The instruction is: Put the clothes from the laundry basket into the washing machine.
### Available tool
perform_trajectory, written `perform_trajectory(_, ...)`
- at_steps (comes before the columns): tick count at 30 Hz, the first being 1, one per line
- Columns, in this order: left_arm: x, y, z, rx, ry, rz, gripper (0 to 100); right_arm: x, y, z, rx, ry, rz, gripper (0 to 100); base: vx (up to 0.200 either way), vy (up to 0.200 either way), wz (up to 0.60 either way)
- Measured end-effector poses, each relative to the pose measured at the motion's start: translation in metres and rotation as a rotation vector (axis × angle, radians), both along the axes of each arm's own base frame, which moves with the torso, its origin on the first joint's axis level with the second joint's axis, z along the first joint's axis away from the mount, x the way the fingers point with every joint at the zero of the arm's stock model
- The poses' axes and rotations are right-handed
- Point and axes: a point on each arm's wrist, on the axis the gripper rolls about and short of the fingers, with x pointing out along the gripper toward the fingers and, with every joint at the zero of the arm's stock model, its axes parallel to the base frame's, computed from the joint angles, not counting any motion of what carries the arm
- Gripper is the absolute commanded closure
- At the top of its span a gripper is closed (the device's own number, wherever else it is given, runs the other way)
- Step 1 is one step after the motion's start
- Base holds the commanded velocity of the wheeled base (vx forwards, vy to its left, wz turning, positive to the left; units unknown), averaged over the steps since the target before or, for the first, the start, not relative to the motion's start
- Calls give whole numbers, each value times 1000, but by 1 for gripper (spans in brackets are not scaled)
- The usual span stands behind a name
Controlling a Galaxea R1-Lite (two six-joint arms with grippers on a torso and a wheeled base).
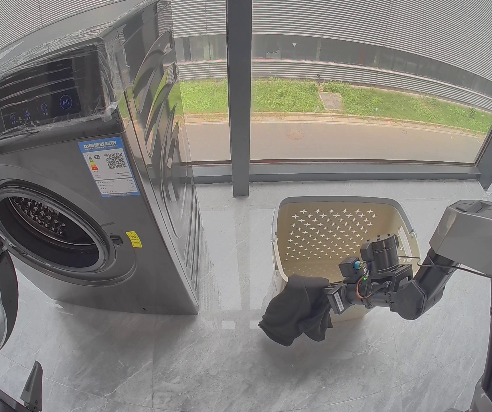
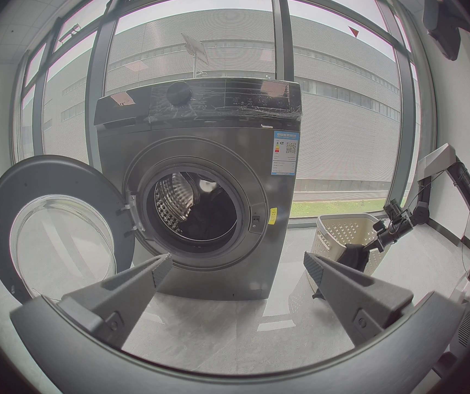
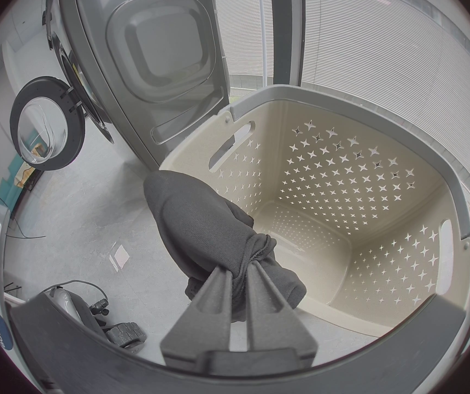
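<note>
My right gripper (image 3: 238, 272) pinches a dark garment (image 3: 202, 225) at the laundry basket (image 1: 337, 201) rim; left gripper (image 2: 236, 258) gapes wide, facing the washing machine (image 2: 202, 138).

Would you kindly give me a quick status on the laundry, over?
Right gripper shut on dark garment, hanging by basket front rim. Left gripper open, facing washer. Door open.

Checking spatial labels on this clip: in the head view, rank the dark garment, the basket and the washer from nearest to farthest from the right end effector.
1. Garment: clamped in the right end effector, hanging at the basket's near left corner.
2. Basket: directly behind and beneath the end effector.
3. Washer: farthest, off to the left.
</note>
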Motion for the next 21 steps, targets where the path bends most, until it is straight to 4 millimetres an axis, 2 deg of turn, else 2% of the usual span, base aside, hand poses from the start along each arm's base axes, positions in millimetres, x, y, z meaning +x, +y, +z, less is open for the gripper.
perform_trajectory(11, 0, 0, 0, 0, 0, 1, 0, -20, -8, 43, 28, -67, -11, 100, 0, 0, 0)
perform_trajectory(17, 0, 0, 0, 0, 0, 0, 0, -38, -14, 82, 73, -147, -43, 100, 0, 0, 0)
perform_trajectory(21, 0, 0, 0, 0, 0, 0, 0, -54, -21, 115, 119, -223, -61, 100, 0, 0, 0)
